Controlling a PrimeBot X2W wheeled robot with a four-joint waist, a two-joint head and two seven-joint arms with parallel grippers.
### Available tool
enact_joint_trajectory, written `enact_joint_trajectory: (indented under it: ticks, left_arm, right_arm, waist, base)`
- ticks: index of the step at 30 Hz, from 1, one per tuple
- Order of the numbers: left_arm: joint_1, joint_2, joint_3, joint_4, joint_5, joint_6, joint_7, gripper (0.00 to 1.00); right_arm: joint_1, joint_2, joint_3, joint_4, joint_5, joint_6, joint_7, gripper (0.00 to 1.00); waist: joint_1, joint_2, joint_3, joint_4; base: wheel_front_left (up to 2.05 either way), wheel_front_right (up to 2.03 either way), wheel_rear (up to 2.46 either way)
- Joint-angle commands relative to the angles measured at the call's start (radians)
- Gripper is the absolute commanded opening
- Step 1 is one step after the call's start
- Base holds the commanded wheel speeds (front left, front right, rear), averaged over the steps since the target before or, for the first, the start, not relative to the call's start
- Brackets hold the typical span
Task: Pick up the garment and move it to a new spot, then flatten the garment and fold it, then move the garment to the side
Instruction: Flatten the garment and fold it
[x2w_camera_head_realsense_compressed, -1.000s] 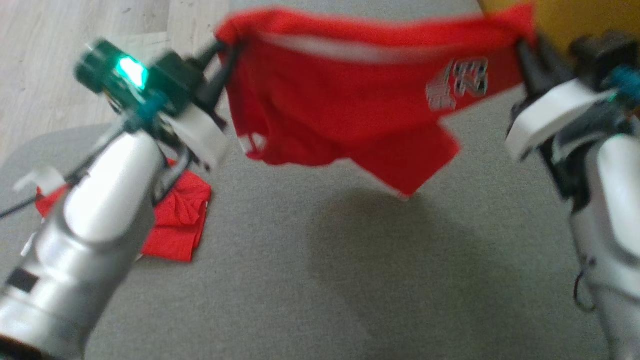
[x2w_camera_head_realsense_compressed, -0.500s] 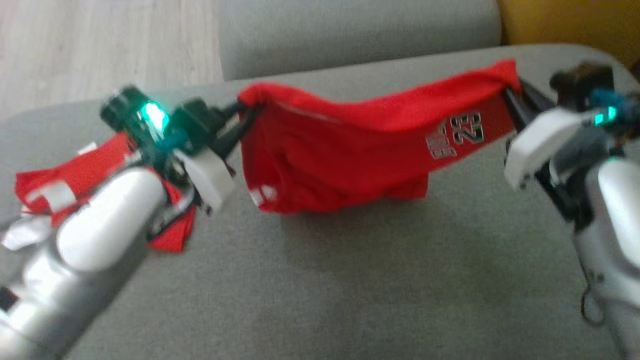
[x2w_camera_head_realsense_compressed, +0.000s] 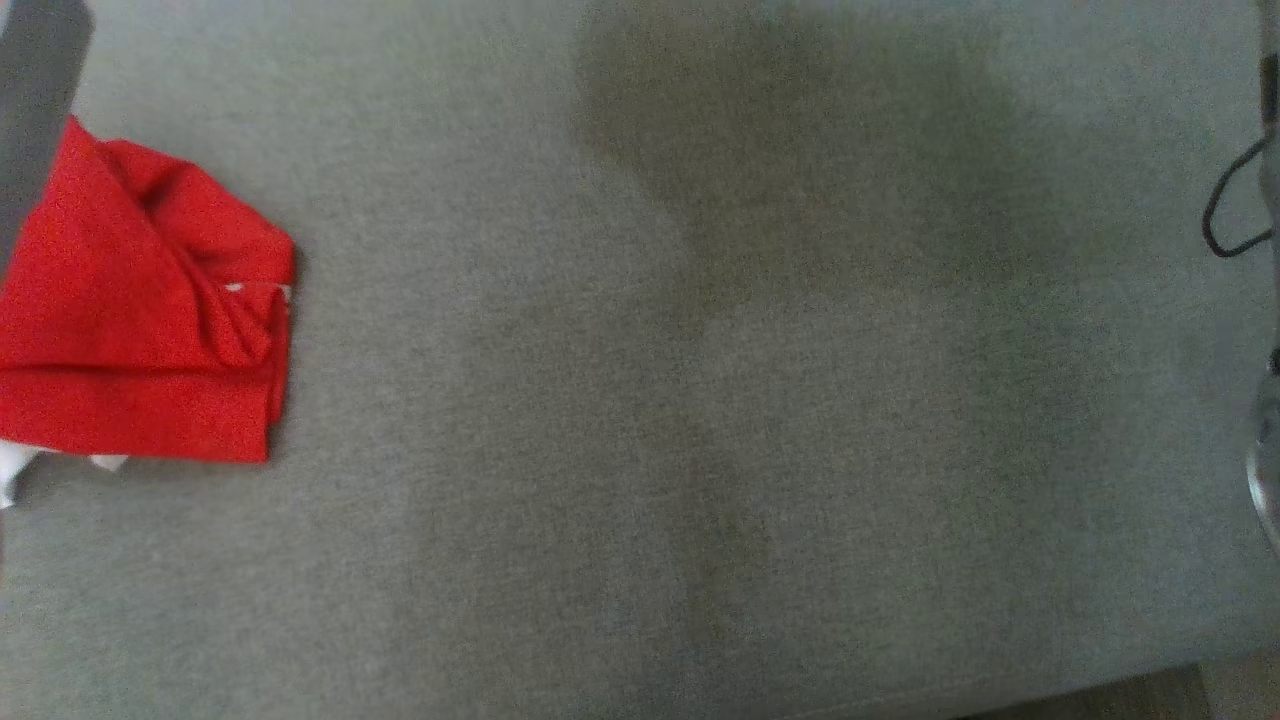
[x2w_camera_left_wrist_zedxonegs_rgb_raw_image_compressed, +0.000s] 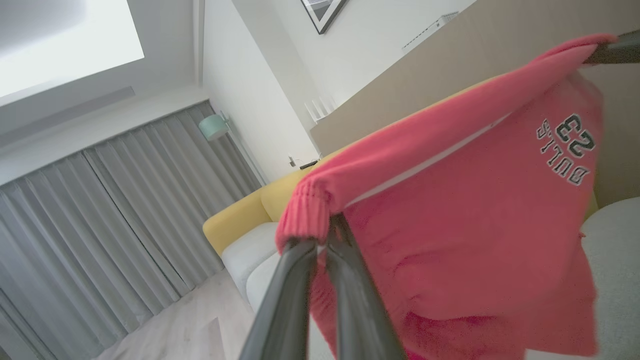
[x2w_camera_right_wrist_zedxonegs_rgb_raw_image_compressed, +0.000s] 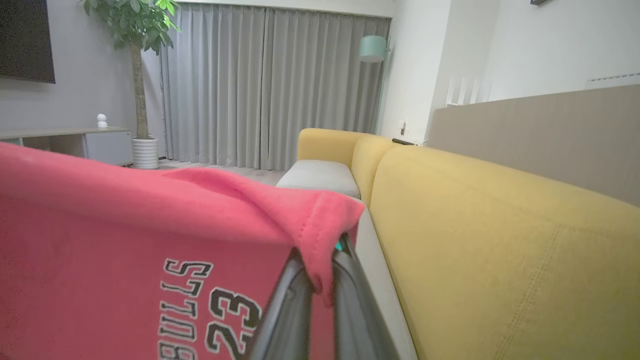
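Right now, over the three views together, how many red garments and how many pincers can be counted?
Red garments: 2, the held garment stretched between both pincers and the folded garment lying on the grey cushion
Pincers: 2, the left pincer and the right pincer, each shut on the held garment
Total: 4

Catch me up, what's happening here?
The robot holds a red garment in the air, stretched between both arms. The left gripper is shut on one end of its ribbed band, the right gripper on a corner of the plain stitched hem, near the BULLS 23 print. It is not laid down yet. On the grey cushion, a folded red cloth lies at the robot's left.
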Motion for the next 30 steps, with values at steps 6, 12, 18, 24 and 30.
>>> enact_joint_trajectory:
  ticks: [6,12,18,24,30]
  left_arm:
    - [0.012,-0.044,0.028,0.102,-0.001,0.006,-0.073,0.0]
    - [0.247,-0.075,-0.061,0.055,0.012,-0.023,-0.077,0.0]
    - [0.446,-0.044,-0.189,0.028,0.023,-0.028,-0.078,0.0]
    - [0.565,-0.016,-0.281,-0.01,0.008,-0.028,-0.078,0.0]
    - [0.656,-0.014,-0.307,-0.037,0.008,-0.01,-0.078,0.0]
  right_arm:
    - [-0.021,0.028,-0.046,0.214,-0.072,-0.001,-0.101,0.0]
    - [0.097,-0.004,0.083,0.408,-0.07,-0.001,-0.05,0.0]
    - [0.23,-0.06,0.323,0.454,0.017,-0.001,0.073,0.0]
    - [0.345,-0.188,0.562,0.326,0.216,-0.001,0.185,0.0]
    - [0.424,-0.347,0.746,0.137,0.427,-0.001,0.317,0.0]
  waist:
    - [-0.0006,0.0,0.07,-0.009]
    - [-0.0006,0.0,0.053,0.01]
    - [-0.0006,0.0,0.004,0.025]
    - [-0.0006,0.0,-0.054,0.033]
    - [-0.0006,0.0,-0.128,0.033]
  base:
    - [0.0,0.0,0.0]
    - [0.0,0.0,0.0]
    - [0.0,0.0,0.0]
    - [0.0,0.0,0.0]
    - [0.0,0.0,0.0]
